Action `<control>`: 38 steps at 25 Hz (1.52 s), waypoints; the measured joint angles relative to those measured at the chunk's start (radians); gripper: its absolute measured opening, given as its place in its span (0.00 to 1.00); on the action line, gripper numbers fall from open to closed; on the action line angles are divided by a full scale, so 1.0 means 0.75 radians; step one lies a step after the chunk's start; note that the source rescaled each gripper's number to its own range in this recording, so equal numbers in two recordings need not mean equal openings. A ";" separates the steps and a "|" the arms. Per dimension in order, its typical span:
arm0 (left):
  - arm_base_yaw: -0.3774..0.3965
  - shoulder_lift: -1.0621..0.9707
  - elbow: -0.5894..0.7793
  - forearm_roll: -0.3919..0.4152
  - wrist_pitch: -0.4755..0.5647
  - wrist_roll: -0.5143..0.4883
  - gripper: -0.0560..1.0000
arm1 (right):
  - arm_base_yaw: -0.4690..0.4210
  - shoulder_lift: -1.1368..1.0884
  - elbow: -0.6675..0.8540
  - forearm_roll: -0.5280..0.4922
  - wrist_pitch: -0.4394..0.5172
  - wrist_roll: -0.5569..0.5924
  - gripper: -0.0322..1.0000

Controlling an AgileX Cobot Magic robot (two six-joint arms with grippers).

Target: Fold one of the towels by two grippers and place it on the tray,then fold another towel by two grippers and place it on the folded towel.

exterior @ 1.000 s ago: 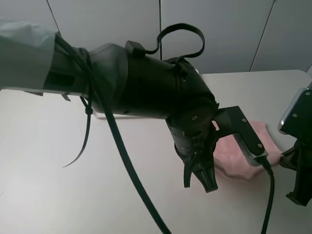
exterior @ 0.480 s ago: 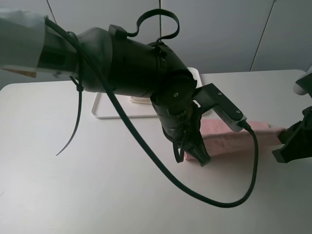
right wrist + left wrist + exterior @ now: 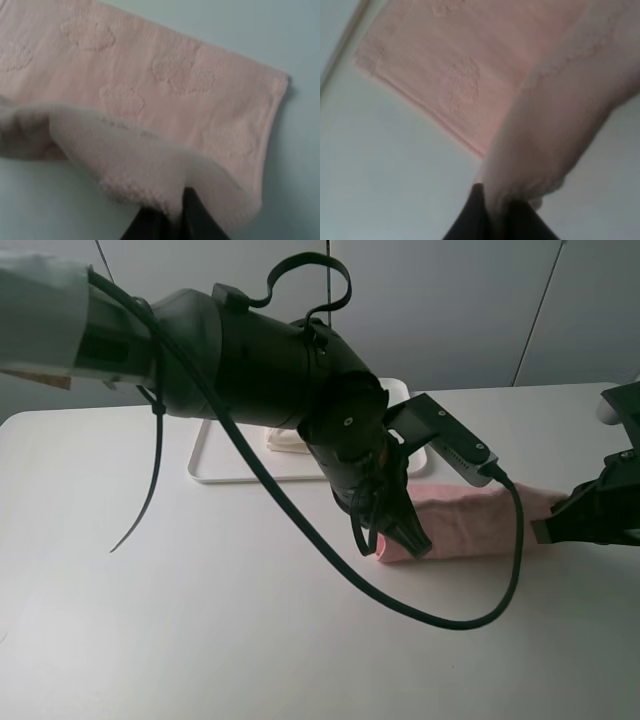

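Note:
The pale pink towel (image 3: 460, 520) lies as a long folded strip on the table, right of centre. My left gripper (image 3: 408, 538) is shut on its left end and my right gripper (image 3: 548, 528) is shut on its right end. In the left wrist view the black fingertips of the left gripper (image 3: 495, 220) pinch a lifted fold of the pink towel (image 3: 470, 65). The right wrist view shows the right gripper (image 3: 167, 217) clamped on the raised edge of the pink towel (image 3: 175, 85). The white tray (image 3: 205, 468) sits behind the left arm, with the cream towel (image 3: 283, 443) on it, mostly hidden.
The bulky left arm (image 3: 260, 370) and its trailing cable (image 3: 440, 618) cover much of the tray and the table's middle. The white table (image 3: 150, 640) stretches to the near left. Grey wall panels stand behind.
The left arm has drawn back toward the tray, uncovering it. Both grippers have carried the pink towel's edge over, so the crumpled towel is now a long flat strip.

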 joint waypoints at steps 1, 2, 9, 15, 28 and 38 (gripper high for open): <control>0.000 0.000 0.000 0.020 -0.016 -0.021 0.06 | 0.000 0.016 0.000 0.000 -0.028 0.007 0.04; 0.003 0.000 0.000 0.039 -0.029 -0.047 0.06 | 0.000 0.031 -0.002 0.000 -0.048 0.013 0.04; 0.084 0.000 0.000 0.105 -0.083 -0.123 0.06 | 0.000 0.142 -0.002 0.000 -0.166 0.035 0.04; 0.108 0.000 0.000 0.123 -0.135 -0.123 0.06 | 0.000 0.219 -0.003 0.000 -0.284 0.051 0.04; 0.108 0.054 0.000 0.166 -0.181 -0.128 0.34 | -0.114 0.324 -0.003 0.000 -0.344 0.086 0.05; 0.155 0.054 0.000 0.248 -0.237 -0.273 0.98 | -0.264 0.324 -0.005 0.046 -0.458 0.158 0.99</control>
